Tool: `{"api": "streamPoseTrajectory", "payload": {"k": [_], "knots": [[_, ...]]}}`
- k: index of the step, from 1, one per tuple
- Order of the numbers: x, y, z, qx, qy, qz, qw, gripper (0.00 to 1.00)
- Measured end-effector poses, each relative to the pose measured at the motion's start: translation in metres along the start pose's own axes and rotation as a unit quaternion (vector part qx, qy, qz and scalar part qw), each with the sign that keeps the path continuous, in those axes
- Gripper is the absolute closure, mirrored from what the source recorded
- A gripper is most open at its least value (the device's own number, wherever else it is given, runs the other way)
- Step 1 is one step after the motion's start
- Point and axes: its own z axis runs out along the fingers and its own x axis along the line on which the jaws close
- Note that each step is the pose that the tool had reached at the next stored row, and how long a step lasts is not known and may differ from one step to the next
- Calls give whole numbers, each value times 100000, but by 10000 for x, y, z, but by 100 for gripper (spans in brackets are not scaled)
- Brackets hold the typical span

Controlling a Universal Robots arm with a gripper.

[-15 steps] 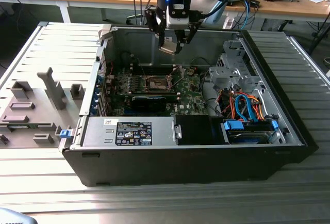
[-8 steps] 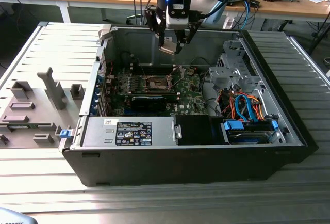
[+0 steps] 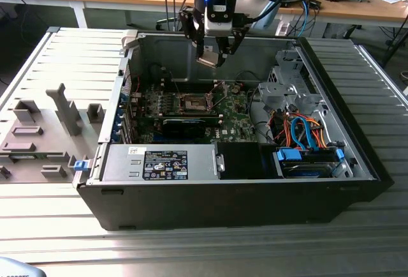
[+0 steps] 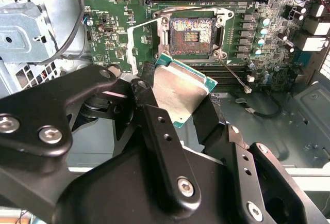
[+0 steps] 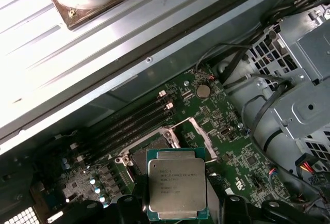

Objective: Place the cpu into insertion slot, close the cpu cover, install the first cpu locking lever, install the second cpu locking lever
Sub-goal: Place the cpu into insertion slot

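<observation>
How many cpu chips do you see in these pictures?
1. The cpu is held in the gripper, above the empty insertion slot. Others might be hidden elsewhere in the computer case.

I see an open computer case [image 3: 242, 207] on the bench [image 3: 191, 251], grey plastic blocks [image 3: 65, 112] at its nine o'clock.
</observation>
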Motion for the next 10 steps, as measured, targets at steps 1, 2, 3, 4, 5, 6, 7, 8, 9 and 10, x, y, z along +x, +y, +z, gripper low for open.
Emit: {"api": "streamPoseTrajectory", "payload": {"k": [1,2,3,4,5,6,7,8,9,10], "knots": [[0,0,0,0,-6,79,100000,45],[0,0,0,-4,-19,212,100000,45],[0,0,0,-7,-25,299,100000,45],[0,0,0,-8,-34,390,99999,45],[0,0,0,-11,-48,514,99999,45],[0,0,0,-11,-53,591,99998,45],[0,0,0,-12,-64,727,99997,45],[0,0,0,-16,-71,801,99997,45],[0,-1,0,-17,-83,937,99996,45],[0,-1,0,-22,-101,1125,99994,45]]}}
